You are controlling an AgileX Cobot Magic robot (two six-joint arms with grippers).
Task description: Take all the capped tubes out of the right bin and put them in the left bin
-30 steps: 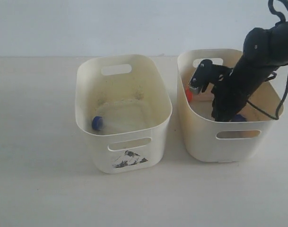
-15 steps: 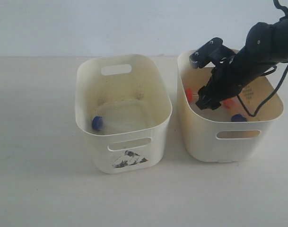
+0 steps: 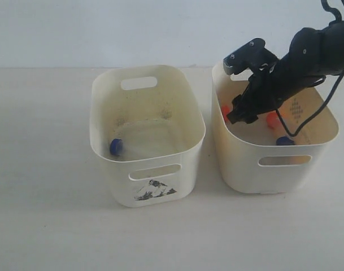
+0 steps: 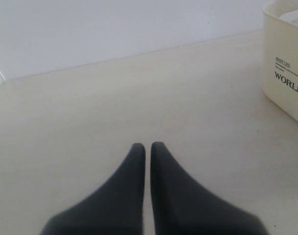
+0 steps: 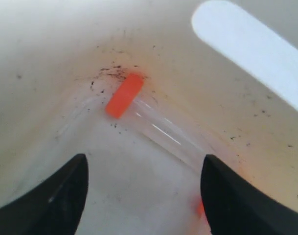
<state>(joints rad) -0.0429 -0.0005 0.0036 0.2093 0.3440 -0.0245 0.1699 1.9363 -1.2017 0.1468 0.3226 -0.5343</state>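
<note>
The right bin (image 3: 244, 169) holds two orange-capped tubes, one by its left wall (image 3: 224, 112) and one further right (image 3: 271, 119), plus a blue-capped tube (image 3: 283, 140) near the front. My right gripper (image 3: 238, 117) hangs open and empty inside it, above the floor. In the right wrist view, the gripper (image 5: 145, 159) faces an orange-capped tube (image 5: 124, 95) lying in a corner, and a second orange cap (image 5: 199, 206) peeks beside one finger. The left bin (image 3: 118, 178), with its sticker, holds one blue-capped tube (image 3: 116, 147). My left gripper (image 4: 145, 146) is shut over bare table.
In the left wrist view a cream bin wall (image 4: 286, 73) with a printed "WORLD" label stands off to one side, apart from the fingers. A pale wall runs behind the table. The right arm's cable loops over the right bin's far side.
My right arm has lifted from deep in the right bin and tilted toward its left wall, uncovering the second orange cap. Nothing was picked up.
</note>
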